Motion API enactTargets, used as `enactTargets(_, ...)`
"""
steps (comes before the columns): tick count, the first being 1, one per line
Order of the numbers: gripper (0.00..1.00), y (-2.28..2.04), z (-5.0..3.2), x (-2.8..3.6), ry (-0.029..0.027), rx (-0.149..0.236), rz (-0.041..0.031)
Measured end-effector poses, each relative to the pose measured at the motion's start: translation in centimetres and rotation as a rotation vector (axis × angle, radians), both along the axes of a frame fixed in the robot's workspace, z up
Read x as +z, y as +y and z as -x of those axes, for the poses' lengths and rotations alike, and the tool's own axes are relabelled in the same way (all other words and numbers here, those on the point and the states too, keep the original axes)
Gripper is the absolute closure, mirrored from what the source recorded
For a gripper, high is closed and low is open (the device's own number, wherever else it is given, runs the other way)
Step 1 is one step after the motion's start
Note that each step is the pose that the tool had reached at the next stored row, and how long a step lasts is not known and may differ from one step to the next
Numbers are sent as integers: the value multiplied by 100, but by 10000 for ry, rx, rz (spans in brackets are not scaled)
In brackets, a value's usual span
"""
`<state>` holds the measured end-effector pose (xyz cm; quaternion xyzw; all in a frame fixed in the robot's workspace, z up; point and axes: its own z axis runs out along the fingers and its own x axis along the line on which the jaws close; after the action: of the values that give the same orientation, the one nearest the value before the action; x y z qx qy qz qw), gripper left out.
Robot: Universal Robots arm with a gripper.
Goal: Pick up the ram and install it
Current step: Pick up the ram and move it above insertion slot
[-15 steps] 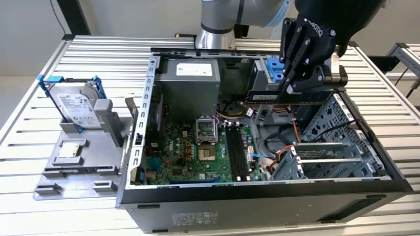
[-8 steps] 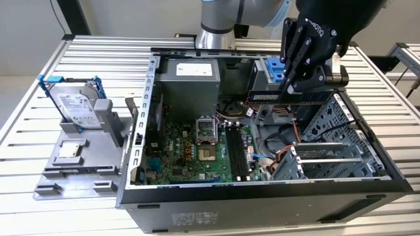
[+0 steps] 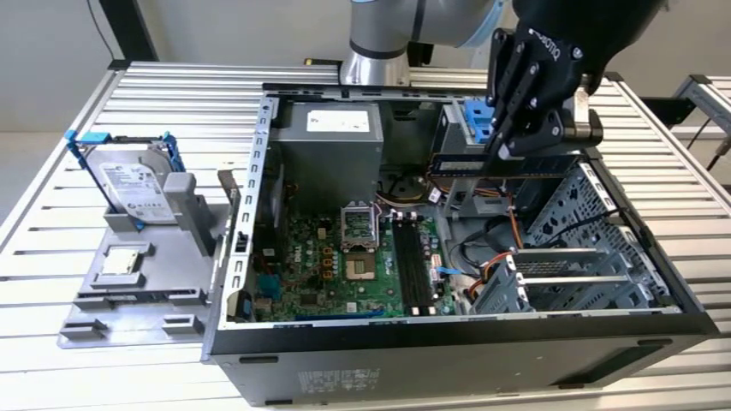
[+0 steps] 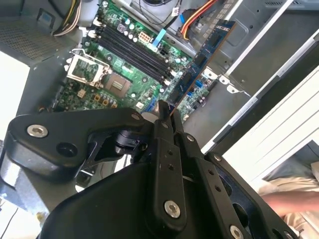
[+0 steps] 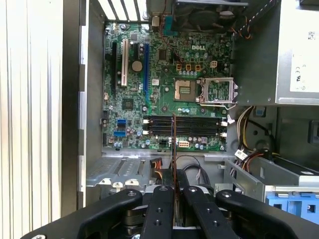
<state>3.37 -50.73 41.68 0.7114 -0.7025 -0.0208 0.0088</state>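
while the gripper (image 4: 167, 115) has its black fingers pressed together on the ram (image 4: 204, 57), the stick juts out from between them, dark blue-green with a gold contact edge. in the first wrist view the ram (image 5: 173, 149) shows edge-on as a thin line rising from the gripper (image 5: 173, 191). it hangs in the air over the open computer case (image 3: 457, 342), apart from everything below it.

beneath it, in the case, lies the green motherboard (image 5: 149, 89). its long black memory slots (image 5: 187, 126) sit side by side, and all of them look bare. just beyond the slots is the processor socket (image 5: 217, 92) with its metal frame. orange and black cables (image 5: 249, 154) run beside a grey drive cage.

in the exterior view the gripper (image 3: 502, 154) holds the ram (image 3: 463, 164) level over the case's far side, near a blue drive bracket (image 3: 474, 120). the power supply (image 3: 331, 128) stands at the far end. on the exterior view's left, a hard drive (image 3: 132, 188) in a blue frame rests on a grey stand, on the slatted metal table (image 3: 34, 257).
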Motion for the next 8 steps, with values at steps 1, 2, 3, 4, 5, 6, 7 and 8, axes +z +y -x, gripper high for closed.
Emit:
enactTargets(1,100,18,0,0,0,-3,0)
enactTargets(2,100,33,0,-1,0,-6,0)
enactTargets(3,100,48,1,-1,0,-10,1)
enactTargets(4,100,64,0,-1,0,-14,0)
enactTargets(5,100,79,0,-2,0,-18,0)
enactTargets(6,100,93,1,-2,0,-22,0)
enactTargets(7,100,109,1,-2,0,-25,0)
enactTargets(8,100,125,0,-3,0,-30,0)
